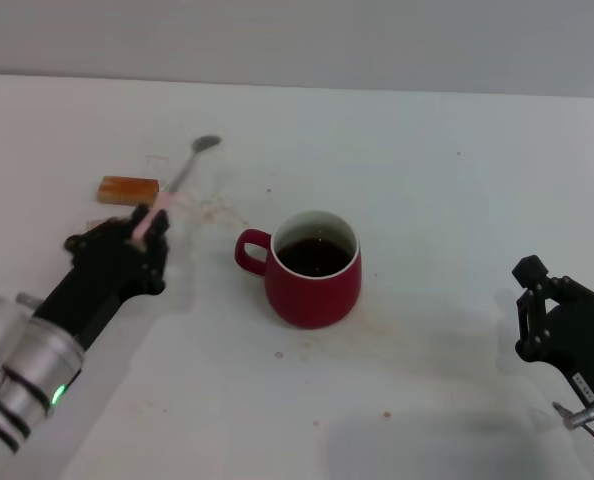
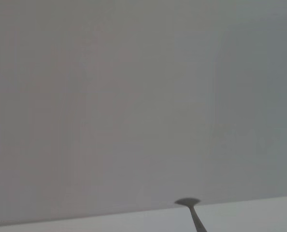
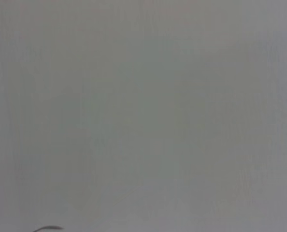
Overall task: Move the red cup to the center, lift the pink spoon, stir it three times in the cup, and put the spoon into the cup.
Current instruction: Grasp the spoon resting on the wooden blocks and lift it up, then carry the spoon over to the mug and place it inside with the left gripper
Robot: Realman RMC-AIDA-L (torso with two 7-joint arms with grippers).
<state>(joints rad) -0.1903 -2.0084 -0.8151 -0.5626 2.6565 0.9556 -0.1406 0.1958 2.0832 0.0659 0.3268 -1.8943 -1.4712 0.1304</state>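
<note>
**Pink spoon up, cup waiting**

Pink spoon (image 1: 173,186) is clamped by its handle in the left gripper (image 1: 145,233), bowl raised and pointing away, left of the cup (image 1: 312,268). Cup sits mid-tabletop (image 1: 427,180), dark liquid inside, handle toward the left arm. Looks like the lifting step; next the bowl must tip down and swing over the rim. Right gripper (image 1: 537,300) is parked right, closed and empty.

Plain white tabletop (image 1: 457,180) fills nearly the whole head view, with a few small reddish-brown specks and stains on it. Behind its far edge there's just a bare grey wall (image 1: 297,35). Soft, even light, faint shadows only.
</note>
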